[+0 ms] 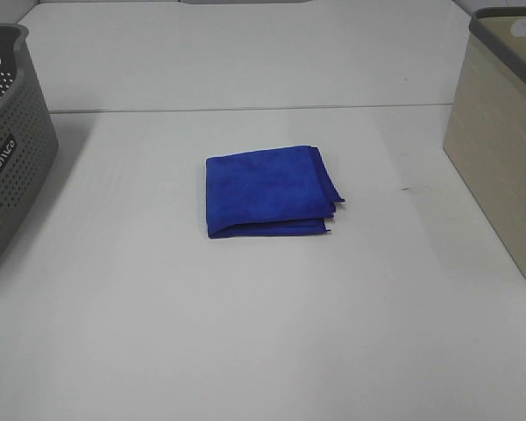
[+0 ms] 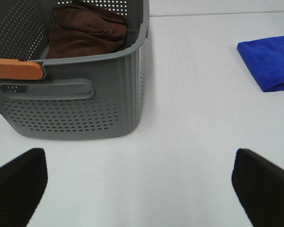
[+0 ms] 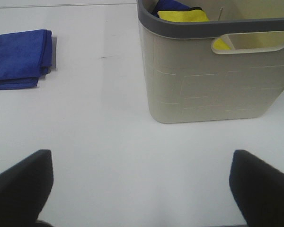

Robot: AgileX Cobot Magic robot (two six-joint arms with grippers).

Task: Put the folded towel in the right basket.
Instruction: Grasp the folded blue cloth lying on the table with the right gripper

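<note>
A folded blue towel [image 1: 267, 190] lies flat in the middle of the white table; it also shows in the left wrist view [image 2: 270, 61] and the right wrist view [image 3: 19, 57]. The right basket [image 1: 504, 140] is beige with a grey rim and stands at the table's right edge; the right wrist view [image 3: 213, 71] shows yellow and blue cloths inside it. Neither arm shows in the high view. My left gripper [image 2: 139, 189] is open and empty, near the grey basket. My right gripper [image 3: 142, 187] is open and empty, in front of the beige basket.
A grey perforated basket [image 1: 9, 140] stands at the table's left edge; the left wrist view [image 2: 75, 94] shows a brown cloth [image 2: 87, 30] in it and an orange handle piece [image 2: 16, 68] on its rim.
</note>
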